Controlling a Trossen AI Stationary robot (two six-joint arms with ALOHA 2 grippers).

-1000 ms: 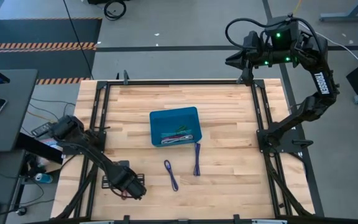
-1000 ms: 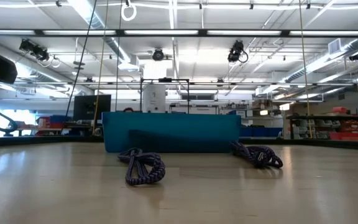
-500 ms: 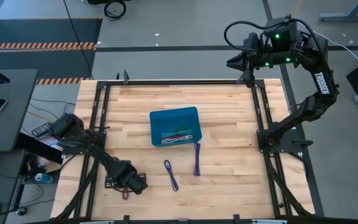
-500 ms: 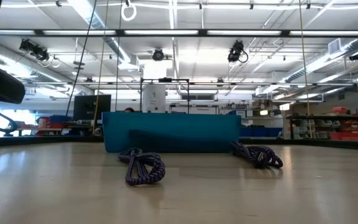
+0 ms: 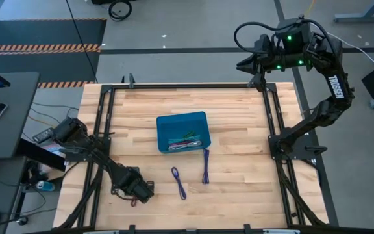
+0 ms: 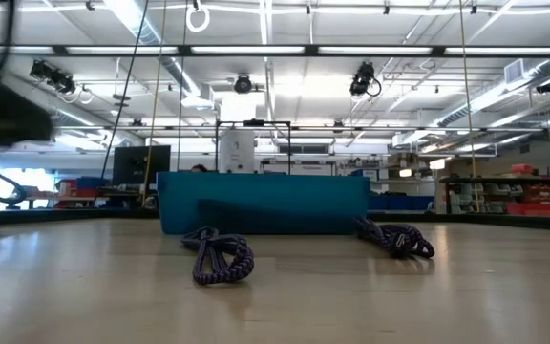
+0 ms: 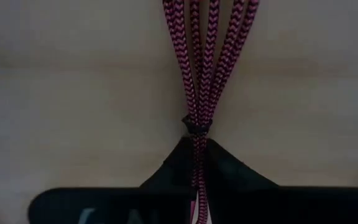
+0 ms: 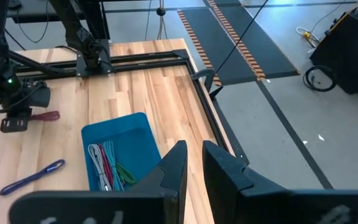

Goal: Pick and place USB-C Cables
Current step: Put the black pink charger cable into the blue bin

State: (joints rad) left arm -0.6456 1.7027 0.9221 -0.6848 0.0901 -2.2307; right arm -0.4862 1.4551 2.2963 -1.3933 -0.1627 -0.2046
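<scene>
Down at the table's seven o'clock corner, the left gripper [image 5: 137, 193] is clenched on a magenta cable [image 7: 201, 68], its two dark fingers [image 7: 179, 165] pinched together over the bundle just below the little tie; the braided strands fan out ahead of it, lying flat on the wood. From across the table the right wrist camera catches the same cable as a thin red streak poking out of that gripper.

Up at one o'clock, beyond the table's far edge, the right gripper [image 8: 194, 163] hangs high in the air with a narrow gap between its fingers and nothing in them.

Pale butcher-block planks make up the table [image 5: 239, 123], which is boxed in by a black metal frame. Around it lies grey concrete floor, with black mats edged in orange and black hazard stripes at eleven o'clock. Looking level across the wood, I see a big workshop hall behind: white trusses, strip lights, shelving and blue crates.

One blue bin [image 5: 182, 132] sits near the table's centre, holding several folded cables in green, teal, red and pale tones; I cannot count them surely. Two blue-purple cables lie loose on the wood at six o'clock from the bin: one [image 5: 178, 182] slanted, the other [image 5: 206, 167] nearly straight, close to the bin's corner.
</scene>
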